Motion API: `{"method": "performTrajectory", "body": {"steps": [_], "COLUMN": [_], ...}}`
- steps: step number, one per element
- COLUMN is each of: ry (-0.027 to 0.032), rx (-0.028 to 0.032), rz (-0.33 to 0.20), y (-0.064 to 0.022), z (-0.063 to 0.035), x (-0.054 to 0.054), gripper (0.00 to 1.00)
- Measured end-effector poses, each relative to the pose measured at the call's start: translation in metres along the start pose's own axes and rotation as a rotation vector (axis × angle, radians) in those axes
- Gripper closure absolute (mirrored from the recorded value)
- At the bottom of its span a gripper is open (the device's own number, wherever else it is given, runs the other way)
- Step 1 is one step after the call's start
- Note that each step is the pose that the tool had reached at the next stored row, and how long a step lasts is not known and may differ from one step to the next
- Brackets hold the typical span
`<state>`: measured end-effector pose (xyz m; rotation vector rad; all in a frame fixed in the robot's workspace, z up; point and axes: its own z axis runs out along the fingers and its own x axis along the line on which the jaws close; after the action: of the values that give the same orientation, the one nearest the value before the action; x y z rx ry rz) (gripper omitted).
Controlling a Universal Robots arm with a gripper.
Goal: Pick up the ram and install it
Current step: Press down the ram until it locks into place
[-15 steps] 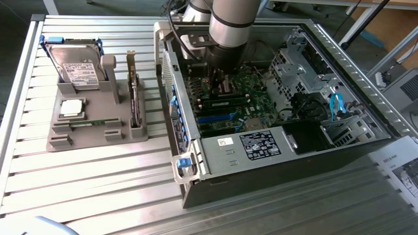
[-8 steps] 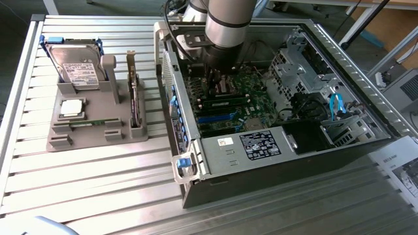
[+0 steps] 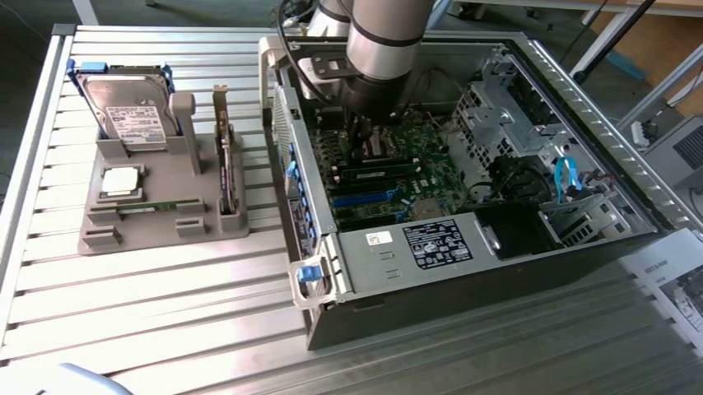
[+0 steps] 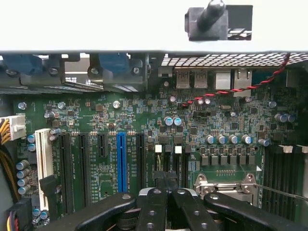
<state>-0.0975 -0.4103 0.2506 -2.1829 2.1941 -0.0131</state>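
The black-fingered gripper hangs inside the open grey computer case, just above the green motherboard, its fingers pressed together with nothing visibly between them. One thin green ram stick lies flat in the grey holder on the slatted metal table.

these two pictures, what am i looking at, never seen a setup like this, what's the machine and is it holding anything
It is a robot arm reaching down into an open computer case. One picture is taken from a camera off to the side. The other comes from a camera on the arm's wrist, looking along the tool at the green main board. On the slatted table, a grey rack holds a hard drive, a square silver chip and a memory stick. The tool is shut, and I see nothing between its tips.
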Motion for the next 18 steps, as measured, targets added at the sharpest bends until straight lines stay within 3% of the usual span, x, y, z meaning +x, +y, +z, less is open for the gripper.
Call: {"method": "performTrajectory", "body": {"steps": [2,18], "ry": [0.0000,0.0001], "rx": [-0.0039,-0.0042], "rz": [0.000,0.000], "y": [-0.0006,0.0032], "z": [0.0000,0.0004], "x": [0.0000,0.0001], "gripper": [0.90,0.90]}}
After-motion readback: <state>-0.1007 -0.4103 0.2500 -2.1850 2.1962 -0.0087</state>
